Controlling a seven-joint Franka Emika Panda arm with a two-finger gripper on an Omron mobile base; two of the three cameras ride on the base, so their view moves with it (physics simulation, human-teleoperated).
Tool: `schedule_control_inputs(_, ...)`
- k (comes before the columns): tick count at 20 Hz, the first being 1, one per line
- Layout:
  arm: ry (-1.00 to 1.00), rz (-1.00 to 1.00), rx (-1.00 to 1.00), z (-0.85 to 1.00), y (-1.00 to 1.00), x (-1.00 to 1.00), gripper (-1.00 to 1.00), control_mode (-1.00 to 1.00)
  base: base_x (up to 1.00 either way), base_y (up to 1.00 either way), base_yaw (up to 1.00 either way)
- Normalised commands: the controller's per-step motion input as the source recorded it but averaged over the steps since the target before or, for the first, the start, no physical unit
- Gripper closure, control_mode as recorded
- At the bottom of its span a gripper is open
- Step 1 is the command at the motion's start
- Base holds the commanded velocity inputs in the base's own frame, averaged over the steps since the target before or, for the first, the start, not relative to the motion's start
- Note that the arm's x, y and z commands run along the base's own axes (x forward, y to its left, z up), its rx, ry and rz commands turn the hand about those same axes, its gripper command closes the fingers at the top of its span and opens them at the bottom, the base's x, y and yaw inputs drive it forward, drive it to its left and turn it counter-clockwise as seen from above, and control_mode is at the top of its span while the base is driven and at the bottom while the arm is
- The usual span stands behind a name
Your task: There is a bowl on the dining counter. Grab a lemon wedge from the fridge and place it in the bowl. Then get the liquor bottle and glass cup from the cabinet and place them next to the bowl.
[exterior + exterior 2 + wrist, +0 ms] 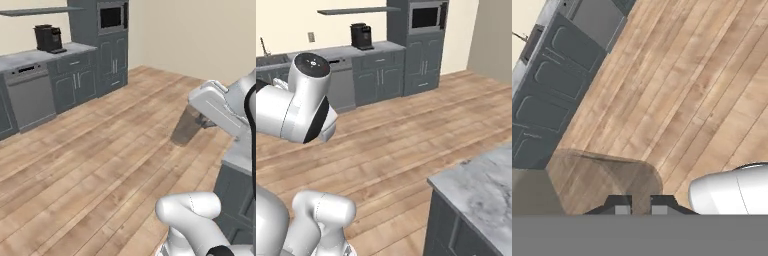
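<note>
My pincer [640,209] is squeezed tight on the rim of the glass cup [604,182]. I hold the cup up in the air over the wooden floor [90,160]. The dining counter [481,185] is near. I can read no words anywhere.

The light is even and fairly bright, diffuse, with no single source to be told. The wooden floor [100,150] reads warm and flat with no glare and no hard cast shadows; only a faint darkening sits under the far cabinets [381,80]. The robot's white arm [301,100] shows soft shading, lighter on top, greyer underneath. The glass cup [602,182] is translucent, and the floor planks show through it, dimmed to a smoky brown. All three pictures are low in resolution and slightly soft, with jagged edges along the plank lines. Far things are as sharp as near ones; straight lines stay straight at the edges.
</note>
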Motion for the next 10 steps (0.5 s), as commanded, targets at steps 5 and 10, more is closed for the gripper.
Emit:
schedule_control_inputs(5,0.00,0.00,0.00,0.00,0.00,0.00,1.00,1.00,0.49,0.60,-0.59)
schedule_control_inputs(10,0.00,0.00,0.00,0.00,0.00,0.00,1.00,1.00,0.48,0.62,-0.60)
